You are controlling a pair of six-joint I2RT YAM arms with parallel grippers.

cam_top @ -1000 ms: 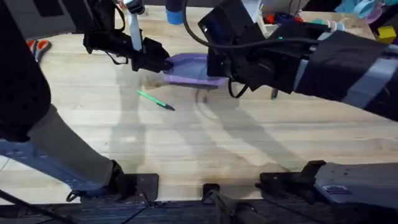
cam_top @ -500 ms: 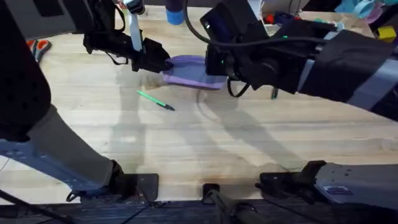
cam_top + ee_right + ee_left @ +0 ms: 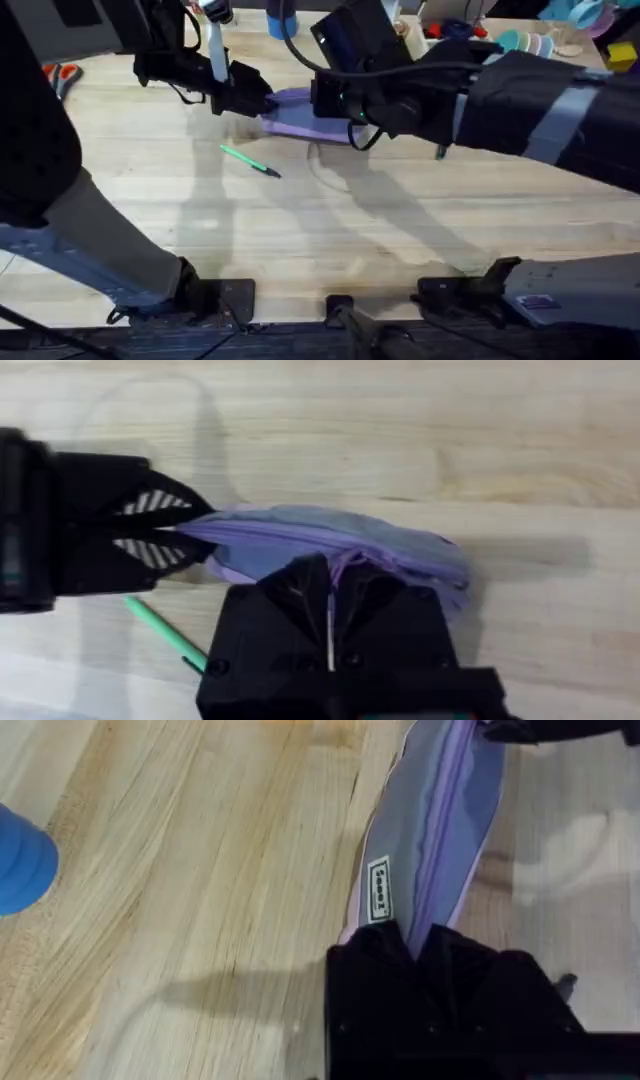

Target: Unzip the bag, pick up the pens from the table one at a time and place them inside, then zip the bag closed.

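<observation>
Unzipping step. Left tool (image 3: 165,530) clamped on end of pouch (image 3: 300,112) at bench (image 3: 330,230) far side; right tool (image 3: 330,595) pinched at zipper. Next: draw slider along. Green pen (image 3: 250,161) waiting nearby.

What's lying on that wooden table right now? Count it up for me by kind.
Purple pouch: 1, pinched at one end and at the zipper by the tools
Green pen: 1
Dark pen: 1, mostly hidden
Orange scissors: 1
Blue cup: 1
Total: 5, plus coloured dishes and other things at the back right

Both arms reach far forward, left claw (image 3: 262,103) and right claw (image 3: 322,108) pinched closed (facing each other).
</observation>
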